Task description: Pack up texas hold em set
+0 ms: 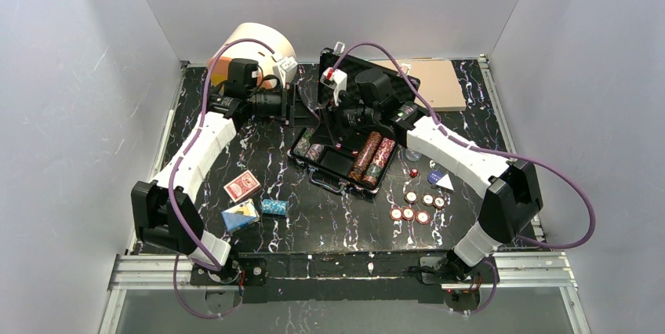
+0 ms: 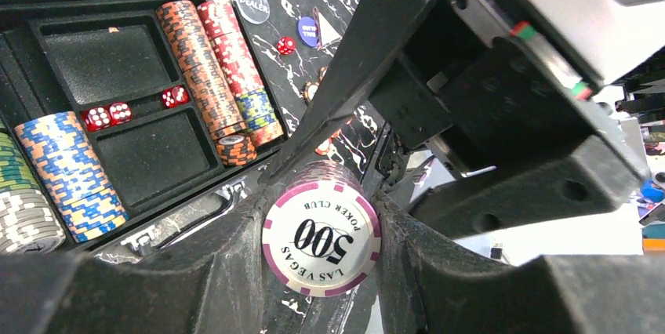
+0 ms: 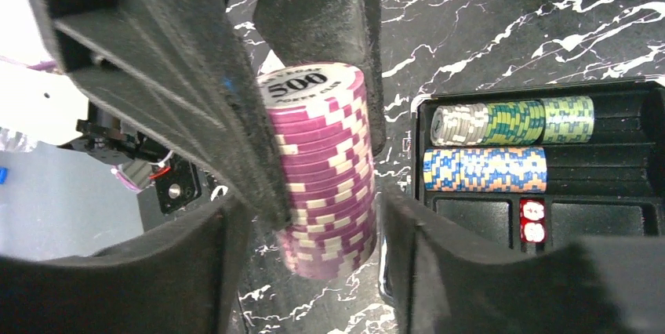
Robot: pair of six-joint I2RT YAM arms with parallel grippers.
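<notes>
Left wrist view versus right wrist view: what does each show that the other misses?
Only left wrist: the DEALER button, a loose red die, and the orange-red chip rows. Only right wrist: the purple chip stack side-on, full height. Both: that stack, the blue-orange chip row, and red dice in the case.

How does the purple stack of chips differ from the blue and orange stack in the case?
Colour: the purple stack is purple and white, while the blue stack is blue and orange.
Place: the purple stack is held outside the case, while the blue stack lies on its side in a slot of it.
Both are stacks of striped poker chips.
</notes>
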